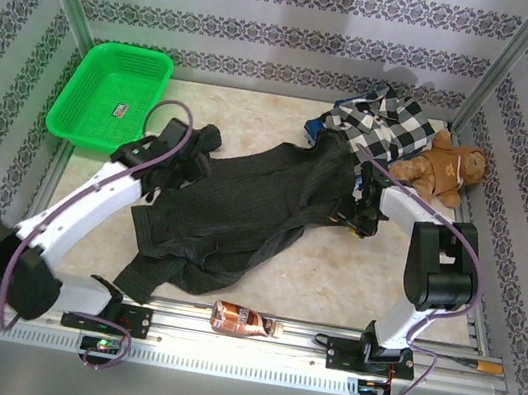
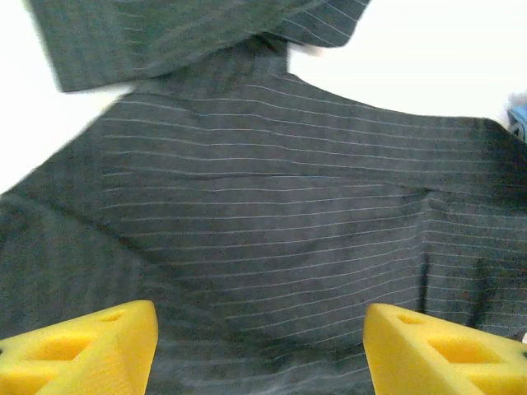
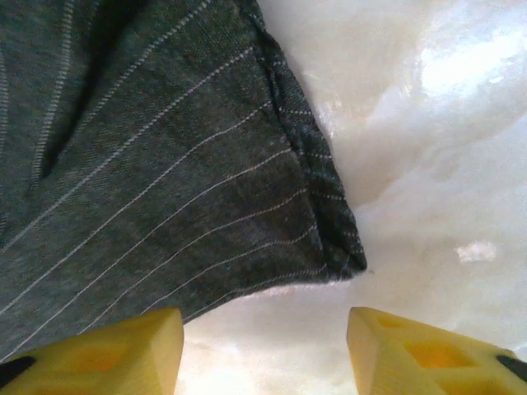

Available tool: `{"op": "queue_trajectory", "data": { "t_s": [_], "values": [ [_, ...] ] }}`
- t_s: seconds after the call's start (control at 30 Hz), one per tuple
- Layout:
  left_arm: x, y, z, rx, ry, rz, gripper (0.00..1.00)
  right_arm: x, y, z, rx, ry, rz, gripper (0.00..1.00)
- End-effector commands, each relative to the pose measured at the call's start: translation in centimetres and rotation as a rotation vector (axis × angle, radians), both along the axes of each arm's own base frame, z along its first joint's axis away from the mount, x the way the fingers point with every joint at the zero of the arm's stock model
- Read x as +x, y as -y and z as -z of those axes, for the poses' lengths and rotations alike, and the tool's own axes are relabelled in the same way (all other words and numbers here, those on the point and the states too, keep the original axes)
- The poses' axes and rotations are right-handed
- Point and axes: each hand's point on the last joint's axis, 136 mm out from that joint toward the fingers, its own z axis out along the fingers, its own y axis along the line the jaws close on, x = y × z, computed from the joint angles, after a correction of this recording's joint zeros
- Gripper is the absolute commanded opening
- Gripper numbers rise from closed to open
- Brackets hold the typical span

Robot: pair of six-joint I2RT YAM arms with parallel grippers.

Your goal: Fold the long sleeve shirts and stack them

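Left pincer [image 2: 259,319], mine: yellow jaws wide apart, nothing between them, poised over the back panel of the charcoal pinstriped button-up shirt [image 2: 288,206]. In the top view it sits at 9 o'clock of the garment, high above the cloth.

Right pincer [image 3: 263,325], mine: jaws apart, holding nothing, bare table [image 3: 428,164] beneath. The shirt's hem corner [image 3: 342,262] lies just ahead at 12 o'clock, not yet between the pads.

Charcoal shirt, location: centre of the table, spread slantwise from 7 o'clock to 1 o'clock, creased and not yet folded.

Black-and-white checked flannel shirt [image 1: 390,125]: heaped at 1 o'clock, touching the charcoal shirt's far end; a blue garment [image 1: 347,103] peeks out beside it. Both unfolded.

Other stock: teddy bear [image 1: 443,167] at 2 o'clock, green basket [image 1: 131,52] at 10 o'clock, bottle [image 1: 241,321] at 6 o'clock on the near rail.

Handling note, step in hand as I judge it, taking hold of the charcoal shirt's edges to flatten it:
- right: advance until the hem corner sits well inside the pads, then pinch the double-stitched edge, not the loose single layer.
- left: pick up one layer at the sleeve, not a bunch.
- draw the two holds apart evenly, low over the table, keeping the flannel undisturbed.
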Motion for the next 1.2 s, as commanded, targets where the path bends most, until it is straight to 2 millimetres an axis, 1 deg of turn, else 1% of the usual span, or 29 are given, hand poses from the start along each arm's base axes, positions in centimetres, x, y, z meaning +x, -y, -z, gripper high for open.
{"op": "queue_trajectory", "data": {
  "t_s": [0.0,0.03,0.1,0.2,0.27,0.3,0.43,0.47,0.53,0.57,0.6,0.63,0.7,0.8,0.9,1.0,1.07,1.17],
  "values": [
    [2.7,3.4,2.1,-0.034,-0.015,0.117,0.69,0.1,1.2,0.9,-0.042,-0.026,0.071,0.45],
    [3.3,3.8,3.3,-0.042,-0.035,0.119,0.69,0.0,1.5,1.0,-0.058,-0.032,0.079,0.4],
    [4.3,4.2,5.8,-0.039,-0.077,0.119,0.7,-0.5,2.2,1.0,-0.09,-0.037,0.091,0.26],
    [5.3,3.8,9.1,-0.036,-0.144,0.098,0.73,-1.3,3.4,0.5,-0.139,-0.028,0.108,0.08],
    [5.8,3.2,11.2,-0.035,-0.18,0.08,0.75,-1.9,4.0,0.3,-0.157,-0.027,0.119,0.0],
    [6.1,2.9,12.0,-0.028,-0.195,0.075,0.76,-2.3,4.4,0.1,-0.166,-0.026,0.127,0.0],
    [7.3,1.5,14.7,0.008,-0.247,0.063,0.78,-3.9,5.6,-0.6,-0.199,-0.023,0.146,0.0],
    [7.6,1.3,15.1,0.017,-0.254,0.069,0.78,-4.0,5.8,-0.8,-0.185,-0.01,0.159,0.0],
    [8.0,1.3,15.6,0.021,-0.26,0.083,0.78,-3.5,5.1,-1.5,-0.109,0.051,0.177,0.01],
    [8.3,1.4,15.8,0.019,-0.254,0.092,0.78,-3.1,4.7,-2.0,-0.07,0.072,0.177,0.11],
    [8.5,1.7,16.0,0.01,-0.249,0.097,0.78,-2.7,4.3,-2.3,-0.049,0.082,0.174,0.25],
    [8.6,1.8,16.2,0.003,-0.248,0.098,0.78,-2.4,4.1,-2.4,-0.035,0.082,0.178,0.32],
    [8.8,2.2,16.7,-0.017,-0.247,0.098,0.78,-1.4,3.5,-2.4,0.0,0.079,0.179,0.37],
    [8.6,2.4,17.2,-0.035,-0.246,0.093,0.78,-0.3,3.0,-1.8,0.019,0.062,0.191,0.42],
    [8.4,2.2,17.2,-0.033,-0.243,0.097,0.78,0.1,2.9,-0.7,0.019,0.024,0.206,0.43],
    [8.3,2.1,17.3,-0.03,-0.243,0.098,0.78,-0.1,2.5,0.5,0.008,-0.013,0.204,0.43],
    [8.2,2.1,17.4,-0.033,-0.245,0.096,0.78,-0.3,2.6,1.3,-0.012,-0.04,0.213,0.44],
    [8.0,1.8,17.5,-0.034,-0.246,0.088,0.78,0.4,2.7,1.3,-0.017,-0.012,0.224,0.44]
  ]
}}
